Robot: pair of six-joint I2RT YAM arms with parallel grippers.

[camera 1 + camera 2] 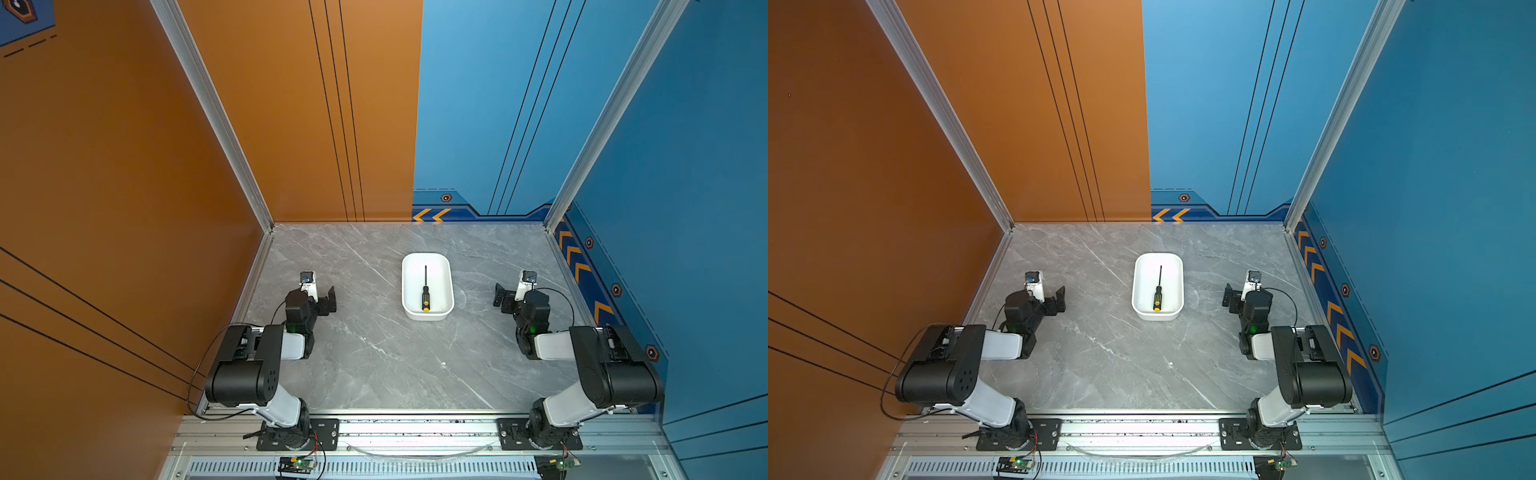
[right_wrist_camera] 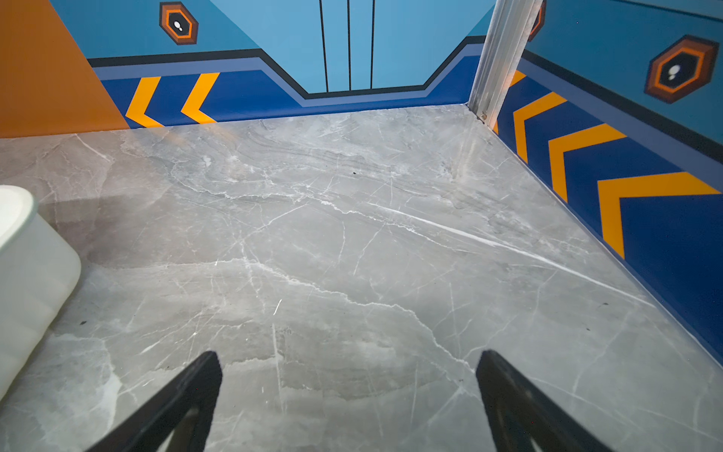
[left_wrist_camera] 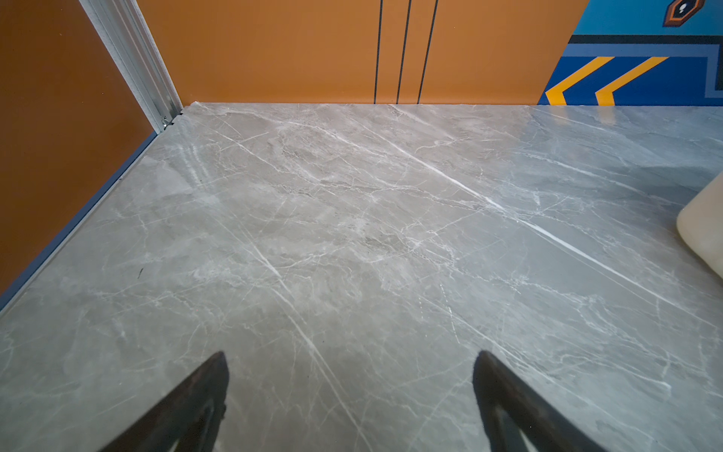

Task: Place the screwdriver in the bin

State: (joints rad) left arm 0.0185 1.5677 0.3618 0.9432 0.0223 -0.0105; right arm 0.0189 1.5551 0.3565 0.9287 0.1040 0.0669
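Observation:
The screwdriver (image 1: 425, 291) (image 1: 1158, 291) lies flat inside the white bin (image 1: 445, 279) (image 1: 1176, 277), its thin shaft toward the back wall and its yellow end cap toward the front. The bin sits a little right of the table's middle in both top views. My left gripper (image 1: 330, 300) (image 1: 1059, 299) (image 3: 350, 354) stands open and empty, well left of the bin. My right gripper (image 1: 500, 296) (image 1: 1228, 295) (image 2: 349, 354) is open and empty to the bin's right. A corner of the bin (image 3: 704, 231) (image 2: 27, 270) shows at the edge of each wrist view.
The grey marble table (image 1: 374, 353) is walled by an orange panel on the left, orange and blue panels at the back and a blue panel on the right. Both arm bases (image 1: 297, 434) (image 1: 540, 434) sit on the aluminium rail at the front edge.

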